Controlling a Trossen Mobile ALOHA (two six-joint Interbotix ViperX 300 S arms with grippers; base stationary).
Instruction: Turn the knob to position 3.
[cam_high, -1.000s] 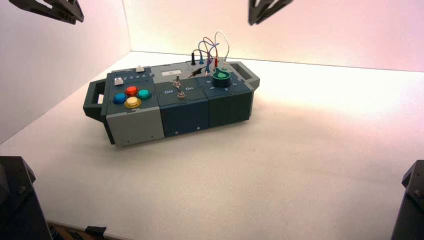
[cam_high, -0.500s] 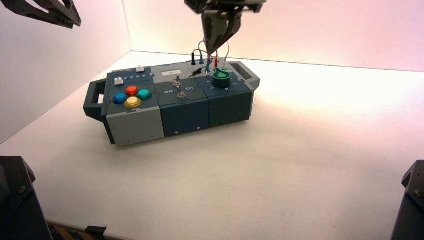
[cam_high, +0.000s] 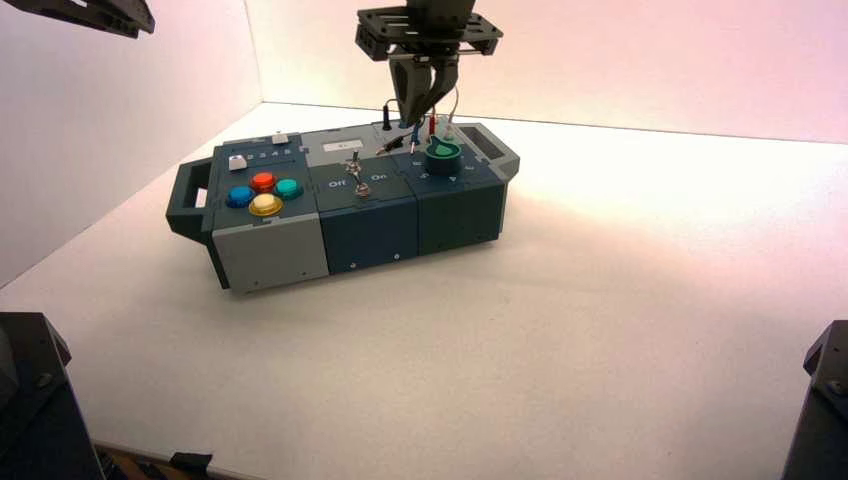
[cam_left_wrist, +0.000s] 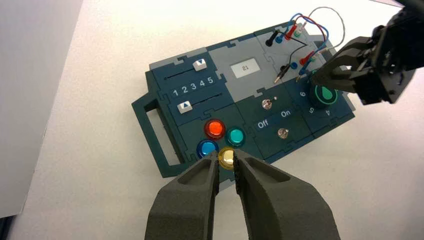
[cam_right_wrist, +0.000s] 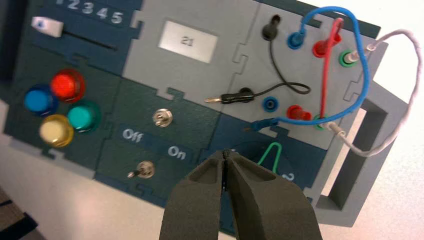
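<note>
Green knob (cam_left_wrist: 325, 93) by digits 4, 5, 6; right pincer (cam_high: 418, 118) shut, empty, above it; "Off"/"On" at switches (cam_right_wrist: 162, 118).

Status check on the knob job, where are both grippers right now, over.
Right gripper shut, poised just above the knob, not on it. Left gripper parked near side, fingers nearly together. Wires crowd behind the knob.

Dark green knob (cam_left_wrist: 324, 94), red button (cam_left_wrist: 215, 128), teal button (cam_left_wrist: 235, 136), yellow button (cam_left_wrist: 227, 156)
</note>
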